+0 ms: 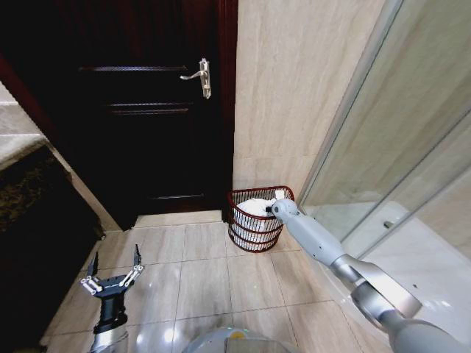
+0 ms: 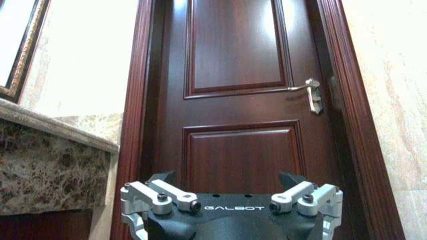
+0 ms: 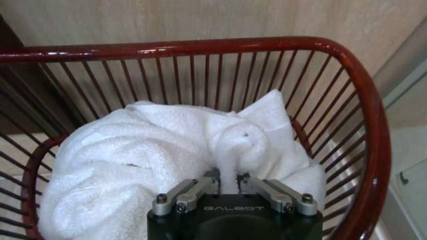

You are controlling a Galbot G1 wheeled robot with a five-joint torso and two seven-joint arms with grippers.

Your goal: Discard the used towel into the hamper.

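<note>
The hamper (image 1: 254, 235), a round reddish-brown wire basket, stands on the floor against the beige wall, between the door and the shower glass. A white towel (image 1: 255, 207) lies bunched inside it. My right arm reaches out to the hamper, and my right gripper (image 1: 274, 210) sits just over its rim. In the right wrist view the right gripper (image 3: 228, 180) is shut on a fold of the towel (image 3: 147, 150), inside the hamper's rim (image 3: 200, 47). My left gripper (image 1: 114, 259) hangs open and empty low at the left; in the left wrist view the left gripper (image 2: 227, 176) faces the door.
A dark wooden door (image 1: 154, 110) with a metal handle (image 1: 202, 76) is shut, left of the hamper. The glass shower enclosure (image 1: 397, 147) runs along the right. A marble counter (image 2: 47, 165) stands at the left. Beige floor tiles (image 1: 199, 272) lie open in front.
</note>
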